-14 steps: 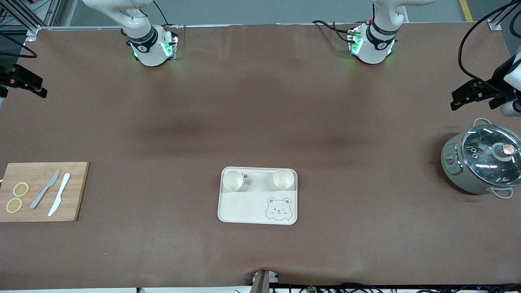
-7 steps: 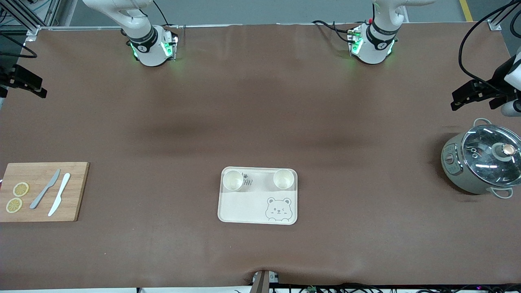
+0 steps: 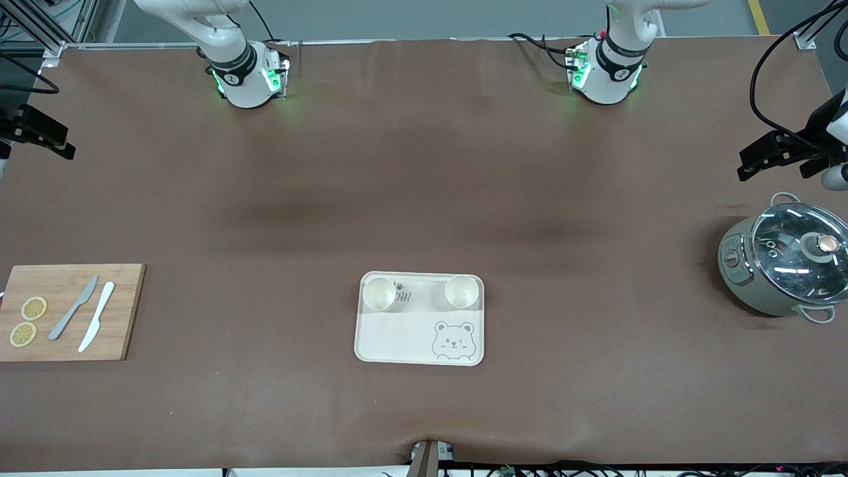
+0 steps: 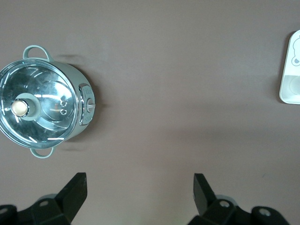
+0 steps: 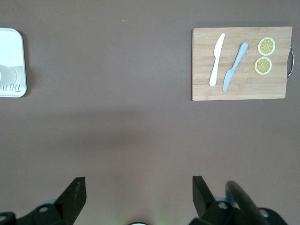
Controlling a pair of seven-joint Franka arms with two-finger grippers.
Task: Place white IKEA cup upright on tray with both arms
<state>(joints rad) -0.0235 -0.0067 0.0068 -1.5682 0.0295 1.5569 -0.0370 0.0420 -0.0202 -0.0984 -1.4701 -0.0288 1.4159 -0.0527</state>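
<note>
The cream tray (image 3: 397, 338) with the bear face lies in the middle of the table. Two white cups (image 3: 379, 293) (image 3: 462, 291) stand upright on it, along its edge farther from the front camera. My left gripper (image 3: 752, 162) is open and empty, up over the table at the left arm's end, close to the pot. In the left wrist view its fingers stand wide apart (image 4: 139, 187), and a corner of the tray (image 4: 291, 70) shows. My right gripper (image 3: 56, 142) is open and empty over the right arm's end (image 5: 139, 187). The tray's edge (image 5: 11, 61) shows there too.
A grey pot with a glass lid (image 3: 785, 265) stands at the left arm's end, also in the left wrist view (image 4: 42, 115). A wooden cutting board (image 3: 126, 311) with two knives (image 3: 73, 308) and two lemon slices (image 3: 34, 308) lies at the right arm's end (image 5: 239, 89).
Both grippers have stayed about where they were. The tray and the cups have not moved.
</note>
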